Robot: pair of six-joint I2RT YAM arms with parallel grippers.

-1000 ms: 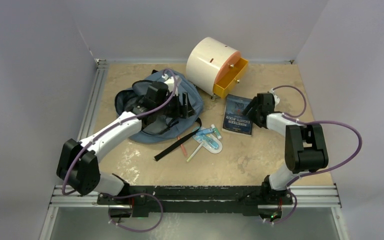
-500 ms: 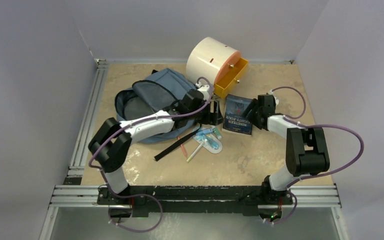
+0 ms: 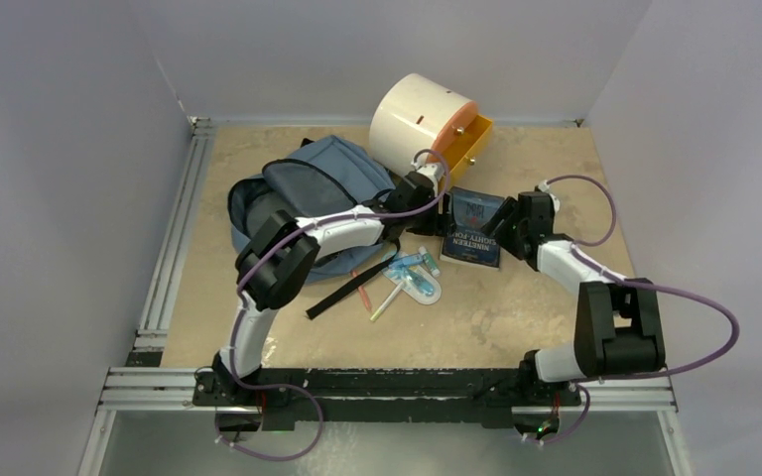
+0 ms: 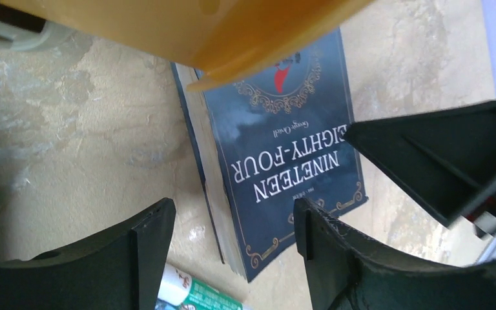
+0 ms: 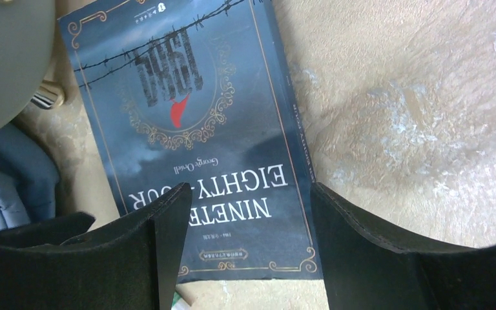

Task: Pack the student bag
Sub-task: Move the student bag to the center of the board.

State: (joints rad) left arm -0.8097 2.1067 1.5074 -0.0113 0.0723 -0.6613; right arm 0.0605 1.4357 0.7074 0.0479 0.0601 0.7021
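Note:
The slate-blue student bag (image 3: 308,193) lies open at the back left, dark lining showing. A dark blue book, "Nineteen Eighty-Four" (image 3: 472,236), lies flat to its right, below the orange drawer. My left gripper (image 3: 441,216) is open and empty, hovering over the book's left edge; the left wrist view shows the book (image 4: 284,148) between my open fingers (image 4: 232,216). My right gripper (image 3: 504,222) is open and empty over the book's right side; in the right wrist view the book (image 5: 187,116) lies under my spread fingers (image 5: 248,194). The two grippers face each other across the book.
A cream cylindrical cabinet (image 3: 419,124) with an open orange drawer (image 3: 459,151) stands just behind the book; the drawer (image 4: 168,26) is just behind my left gripper. Pens and small tubes (image 3: 412,276) and a black strap (image 3: 347,293) lie in front of the bag.
My left arm has swung right, off the bag and over to the book's left edge in front of the drawer. My right gripper has shifted slightly and stays over the book.

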